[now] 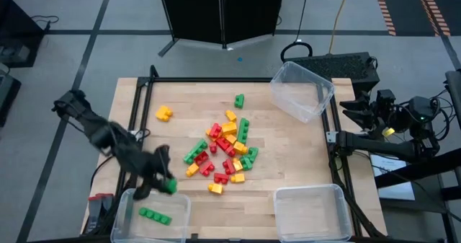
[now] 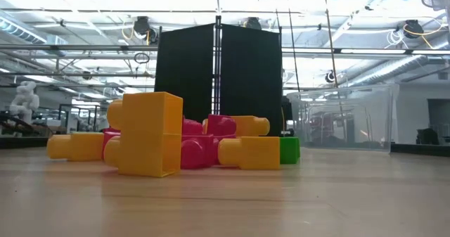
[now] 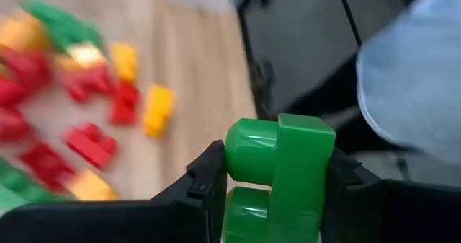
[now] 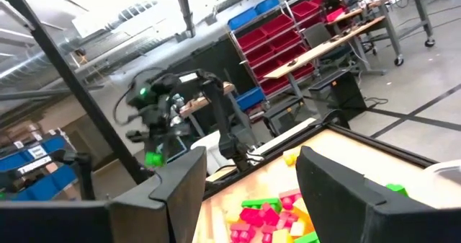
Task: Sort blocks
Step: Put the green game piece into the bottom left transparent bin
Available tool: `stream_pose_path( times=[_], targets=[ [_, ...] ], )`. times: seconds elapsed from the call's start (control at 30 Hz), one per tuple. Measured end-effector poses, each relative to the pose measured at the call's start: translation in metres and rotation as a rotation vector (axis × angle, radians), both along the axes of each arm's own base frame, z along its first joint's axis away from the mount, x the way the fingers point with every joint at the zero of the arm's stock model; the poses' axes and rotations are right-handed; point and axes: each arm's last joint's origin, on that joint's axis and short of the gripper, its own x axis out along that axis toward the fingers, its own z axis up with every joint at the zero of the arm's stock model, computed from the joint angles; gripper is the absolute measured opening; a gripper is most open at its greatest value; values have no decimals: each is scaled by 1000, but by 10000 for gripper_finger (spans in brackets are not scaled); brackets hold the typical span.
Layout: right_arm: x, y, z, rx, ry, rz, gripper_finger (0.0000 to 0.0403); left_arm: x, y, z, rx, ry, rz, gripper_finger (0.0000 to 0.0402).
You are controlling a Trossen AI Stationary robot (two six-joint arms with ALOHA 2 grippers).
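Left arm reaching from the table's left edge toward its near-left corner, left gripper (image 1: 164,184) clamped on a green block (image 3: 277,178), fingers (image 3: 205,182) pressing both sides. Right arm parked off the table's right edge, right gripper (image 4: 248,189) raised, fingers spread apart, holding nothing.

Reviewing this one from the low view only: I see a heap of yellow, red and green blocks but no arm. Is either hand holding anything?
Observer: Yes, the left hand is shut on a green block.
Operator: Where is it?
Observer: At the far rim of the clear bin on the left arm's side; a green piece lies inside.
Operator: And the right hand?
Observer: The right hand waits open and empty past the right edge of the table.
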Motion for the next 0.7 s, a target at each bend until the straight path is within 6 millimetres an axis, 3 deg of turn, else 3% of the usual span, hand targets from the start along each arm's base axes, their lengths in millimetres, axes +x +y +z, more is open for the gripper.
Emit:
stream_pose_path(
  times=[0.3,0.5,0.7],
  targets=[
    [0,0,0,21,-4,1,208,-10,-59,-31,28,184,-113,123],
    [0,-1,0,20,-4,-19,208,-14,-72,-48,89,287,-106,152],
    [0,-1,0,18,-4,-23,208,-15,-73,-49,84,318,-128,203]
  ],
)
